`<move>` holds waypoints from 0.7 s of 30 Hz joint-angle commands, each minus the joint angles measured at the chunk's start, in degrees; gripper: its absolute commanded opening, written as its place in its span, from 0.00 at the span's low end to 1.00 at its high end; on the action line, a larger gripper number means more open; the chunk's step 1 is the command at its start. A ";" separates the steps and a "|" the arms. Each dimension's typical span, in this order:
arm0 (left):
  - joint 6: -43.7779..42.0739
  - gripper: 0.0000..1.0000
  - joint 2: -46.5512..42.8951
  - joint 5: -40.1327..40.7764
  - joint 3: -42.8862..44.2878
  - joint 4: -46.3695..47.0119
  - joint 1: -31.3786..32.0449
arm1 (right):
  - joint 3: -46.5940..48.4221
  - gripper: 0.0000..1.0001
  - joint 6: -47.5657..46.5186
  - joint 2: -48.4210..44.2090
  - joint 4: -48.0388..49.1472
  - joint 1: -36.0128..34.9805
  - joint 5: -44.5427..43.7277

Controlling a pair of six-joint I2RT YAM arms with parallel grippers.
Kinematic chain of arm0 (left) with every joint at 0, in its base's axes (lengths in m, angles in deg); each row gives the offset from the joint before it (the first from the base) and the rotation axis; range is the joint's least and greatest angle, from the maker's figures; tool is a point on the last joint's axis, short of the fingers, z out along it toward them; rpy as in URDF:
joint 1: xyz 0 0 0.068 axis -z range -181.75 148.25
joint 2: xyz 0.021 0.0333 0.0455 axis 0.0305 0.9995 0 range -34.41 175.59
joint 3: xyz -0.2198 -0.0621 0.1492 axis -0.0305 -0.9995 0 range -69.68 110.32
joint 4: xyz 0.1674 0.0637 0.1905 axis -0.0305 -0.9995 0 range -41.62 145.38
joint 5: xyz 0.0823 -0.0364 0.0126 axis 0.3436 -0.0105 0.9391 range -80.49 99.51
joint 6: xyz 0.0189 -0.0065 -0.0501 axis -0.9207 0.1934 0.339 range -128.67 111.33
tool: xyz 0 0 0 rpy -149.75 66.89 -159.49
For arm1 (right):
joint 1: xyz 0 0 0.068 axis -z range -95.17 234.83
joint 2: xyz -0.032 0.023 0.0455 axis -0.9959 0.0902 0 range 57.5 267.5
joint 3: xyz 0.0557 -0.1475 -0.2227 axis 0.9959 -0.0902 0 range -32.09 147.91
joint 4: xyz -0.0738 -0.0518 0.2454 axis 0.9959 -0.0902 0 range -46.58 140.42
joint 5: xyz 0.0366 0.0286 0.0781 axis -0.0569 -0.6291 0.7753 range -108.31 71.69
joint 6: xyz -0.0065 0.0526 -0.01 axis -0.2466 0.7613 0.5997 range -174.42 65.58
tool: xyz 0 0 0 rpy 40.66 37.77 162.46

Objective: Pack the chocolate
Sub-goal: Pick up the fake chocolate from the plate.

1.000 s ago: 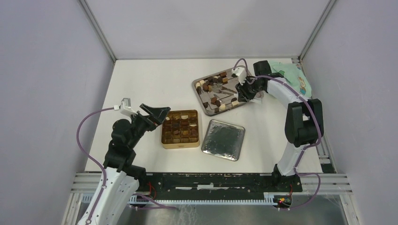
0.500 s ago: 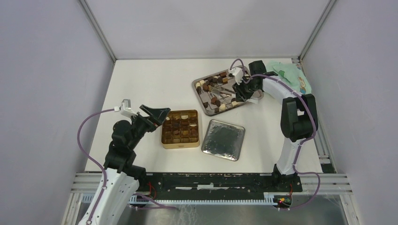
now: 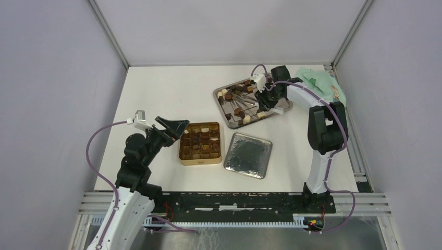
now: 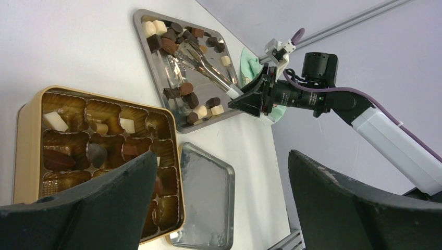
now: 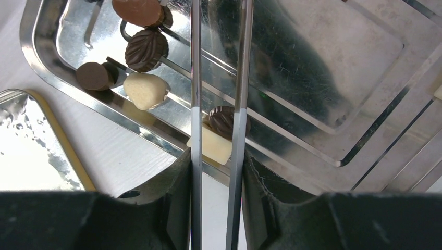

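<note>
White tabletop point(image 3: 167, 94) inside grey walls point(image 3: 52, 78). Chocolate point(image 5: 146, 89) lies scattered on the steel tray point(image 5: 323, 67) toward the far right corner, with pieces in the gold tin point(image 3: 200, 161). The right gripper point(image 5: 216, 172) clamps silver tongs point(image 5: 196, 62); the left gripper point(image 4: 221, 156) hangs spread wide.

Two robot arms are counted: the left arm point(image 3: 136, 156) at lower left, the right arm point(image 3: 324, 130) at right. One gold gridded tin point(image 3: 200, 162) is shown at centre, with one silver lid point(image 3: 248, 155) beside it. One silver tray point(image 3: 222, 108), one pair of tongs point(image 4: 208, 65) and one green cloth point(image 3: 319, 79) are counted at upper right. In the right wrist view, six pieces of chocolate point(image 5: 146, 49) are counted: four brown, two cream-white. The full total cannot be told.
</note>
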 commanded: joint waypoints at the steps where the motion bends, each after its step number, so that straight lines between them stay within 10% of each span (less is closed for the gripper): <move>1: 2.03 0.99 -0.84 0.67 0.40 0.89 0.12 | 3.17 0.37 1.86 0.37 0.96 0.02 -2.92; 15: 0.19 0.99 2.95 0.00 1.34 -2.27 0.17 | -1.52 0.01 -0.19 -5.09 2.17 0.81 0.54; 21: -8.42 0.97 12.82 2.02 7.79 -11.82 0.17 | -8.04 0.00 -0.95 -11.07 4.47 2.43 4.00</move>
